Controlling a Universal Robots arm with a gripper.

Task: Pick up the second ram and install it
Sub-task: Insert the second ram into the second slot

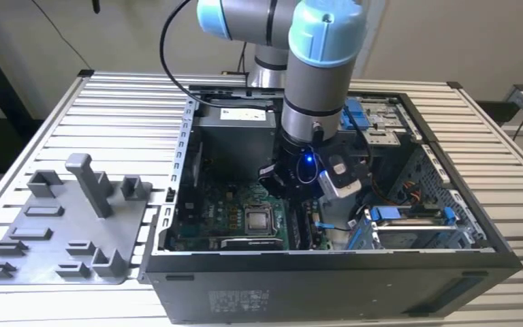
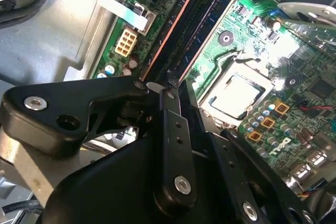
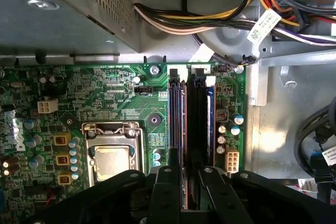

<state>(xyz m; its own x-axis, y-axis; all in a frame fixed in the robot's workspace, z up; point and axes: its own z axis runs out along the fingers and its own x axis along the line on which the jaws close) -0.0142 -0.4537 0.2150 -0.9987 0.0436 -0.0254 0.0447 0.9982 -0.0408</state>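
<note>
My gripper (image 1: 309,203) is low inside the open computer case (image 1: 334,276), over the memory slots of the green motherboard (image 3: 121,93). The second ram (image 3: 182,124), a long dark stick with a copper-coloured edge, runs along its slot and passes between my black fingers (image 3: 167,182). In the second wrist view the same ram (image 2: 176,27) ends right at the gripper (image 2: 156,85), which is shut on it. It stands on edge, in line with the slot. A second dark memory slot (image 3: 203,119) lies right beside it, parallel. How deep the stick sits in its slot is hidden.
The processor socket (image 3: 110,156) lies close beside the slots. Bundled cables (image 3: 220,19) and the power supply box (image 3: 79,3) sit past the slots' far end. Blue drive-bay clips (image 1: 407,214) are at the exterior view's right. A grey plastic fixture (image 1: 71,225) stands outside the case.
</note>
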